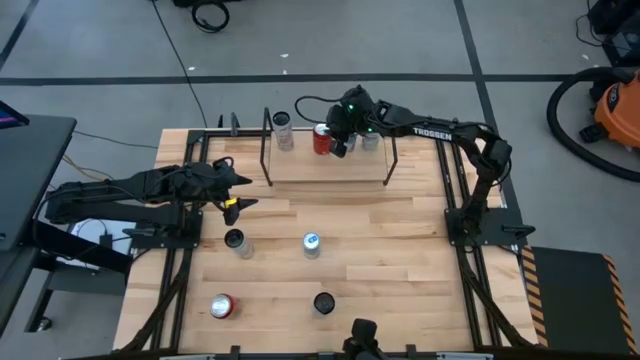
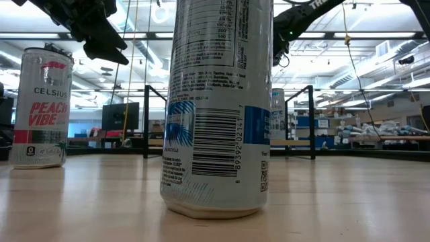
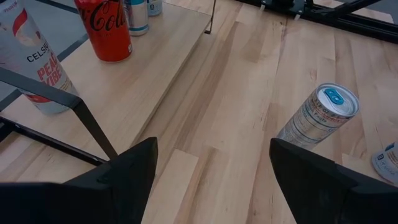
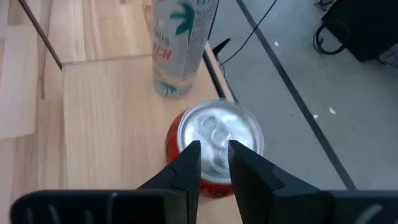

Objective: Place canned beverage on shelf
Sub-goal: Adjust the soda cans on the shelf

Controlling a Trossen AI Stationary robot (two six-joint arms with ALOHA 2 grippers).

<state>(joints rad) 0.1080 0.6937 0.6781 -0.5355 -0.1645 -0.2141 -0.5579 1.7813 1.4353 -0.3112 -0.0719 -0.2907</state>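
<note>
The shelf (image 1: pixel 330 165), a light-wood board in a thin black rod frame, stands at the table's far middle. On it stand a white Celsius can (image 1: pixel 283 130), a red cola can (image 1: pixel 322 138) and two more cans (image 1: pixel 371 141) partly behind my right arm. My right gripper (image 4: pixel 214 154) is shut, its fingertips just over the red can's silver top (image 4: pixel 217 127). My left gripper (image 3: pixel 211 149) hangs open over the table's left part (image 1: pixel 236 196), with nothing between its fingers. The red can (image 3: pixel 109 31) rests upright on its base on the board. My right gripper's shut fingers (image 4: pixel 189 158) come slanting down from the table's right side over the red can's top, near its tab (image 4: pixel 214 134). Whether they touch the can I cannot tell. The can stands upright on the shelf board.
Several loose cans stand on the table nearer me: a dark-topped one (image 1: pixel 236 242), a blue-topped one (image 1: pixel 311 244), a silver-topped one (image 1: pixel 221 306) with a red side and a black-topped one (image 1: pixel 323 303). Black rails run along both table sides (image 1: pixel 450 190). Bare board lies in front of the shelf's cans (image 3: pixel 143 81).
</note>
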